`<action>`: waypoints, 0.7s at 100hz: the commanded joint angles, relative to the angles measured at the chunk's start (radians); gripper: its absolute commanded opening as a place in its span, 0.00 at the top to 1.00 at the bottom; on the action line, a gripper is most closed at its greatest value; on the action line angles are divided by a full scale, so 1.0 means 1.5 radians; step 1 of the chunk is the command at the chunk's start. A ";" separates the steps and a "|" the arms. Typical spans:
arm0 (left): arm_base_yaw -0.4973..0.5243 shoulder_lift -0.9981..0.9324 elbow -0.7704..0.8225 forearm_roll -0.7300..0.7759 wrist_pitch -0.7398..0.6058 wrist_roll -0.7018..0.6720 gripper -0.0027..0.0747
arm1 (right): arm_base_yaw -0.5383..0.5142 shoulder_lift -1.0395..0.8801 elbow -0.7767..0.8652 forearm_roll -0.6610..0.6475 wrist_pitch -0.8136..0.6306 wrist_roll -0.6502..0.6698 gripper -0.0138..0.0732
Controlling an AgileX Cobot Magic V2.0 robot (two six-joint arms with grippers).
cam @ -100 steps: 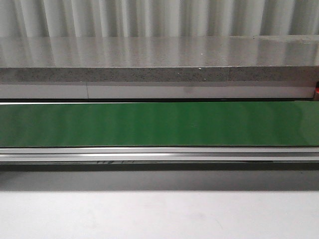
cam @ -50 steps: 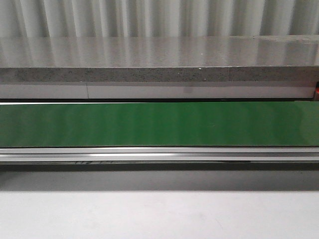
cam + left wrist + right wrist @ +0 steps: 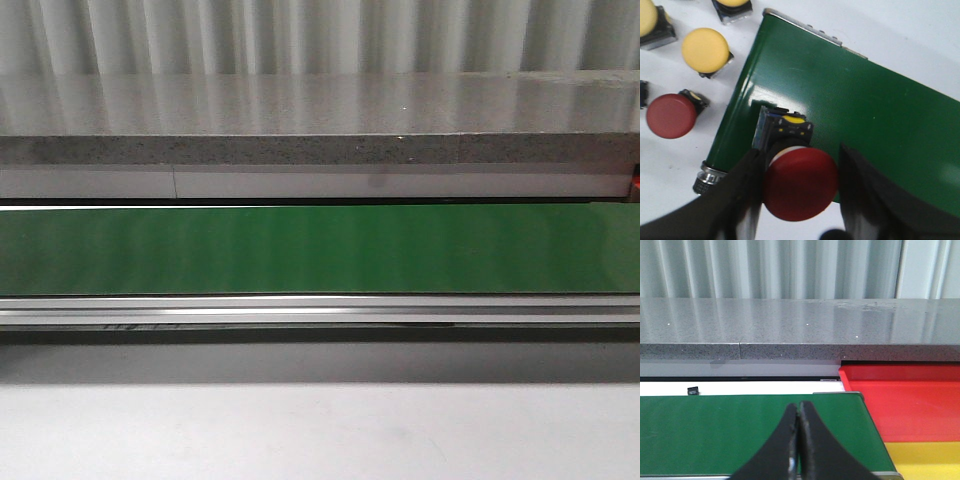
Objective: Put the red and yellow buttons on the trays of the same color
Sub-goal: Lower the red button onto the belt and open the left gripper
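Observation:
In the left wrist view my left gripper [image 3: 801, 155] is shut on a red button [image 3: 800, 184], its fingers [image 3: 740, 195] tight on either side of the round cap. The button's black body [image 3: 785, 129] points down at the end of the green belt [image 3: 865, 115]. My right gripper [image 3: 799, 406] is shut with nothing in it, and it hangs over the belt's other end [image 3: 715, 430]. Just beyond that end lie the red tray [image 3: 905, 400] and the yellow tray [image 3: 925, 460]. The front view shows only the bare belt [image 3: 320, 250], with no button and no gripper.
Loose buttons sit on the white table beside the belt end: a red one [image 3: 671, 116] and yellow ones [image 3: 705, 50], [image 3: 647, 20], [image 3: 732, 5]. The belt's metal roller [image 3: 707, 180] sticks out by my left finger. A grey stone ledge [image 3: 320, 150] runs behind the belt.
In the front view a faint dark mark under the belt's front rail slides to the left. Nothing else differs there.

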 commanded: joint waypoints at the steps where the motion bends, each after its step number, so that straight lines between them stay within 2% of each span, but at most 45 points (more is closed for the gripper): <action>1: -0.018 0.000 -0.023 -0.018 -0.023 0.001 0.77 | 0.000 -0.010 0.001 -0.007 -0.055 -0.002 0.92; 30: -0.025 0.045 -0.023 -0.021 -0.036 0.001 0.77 | 0.000 -0.010 0.001 -0.007 -0.055 -0.002 0.92; 39: -0.025 0.055 -0.025 -0.021 -0.037 0.002 0.74 | 0.000 -0.010 0.001 -0.007 -0.055 -0.002 0.92; 46: -0.025 0.056 -0.025 -0.022 -0.037 0.008 0.65 | 0.000 -0.010 0.001 -0.007 -0.055 -0.002 0.92; 61: -0.025 0.056 -0.029 -0.023 -0.041 0.016 0.31 | 0.000 -0.010 0.001 -0.007 -0.055 -0.002 0.92; 70: -0.025 0.056 -0.047 -0.023 -0.043 0.016 0.26 | 0.000 -0.010 0.001 -0.007 -0.055 -0.002 0.92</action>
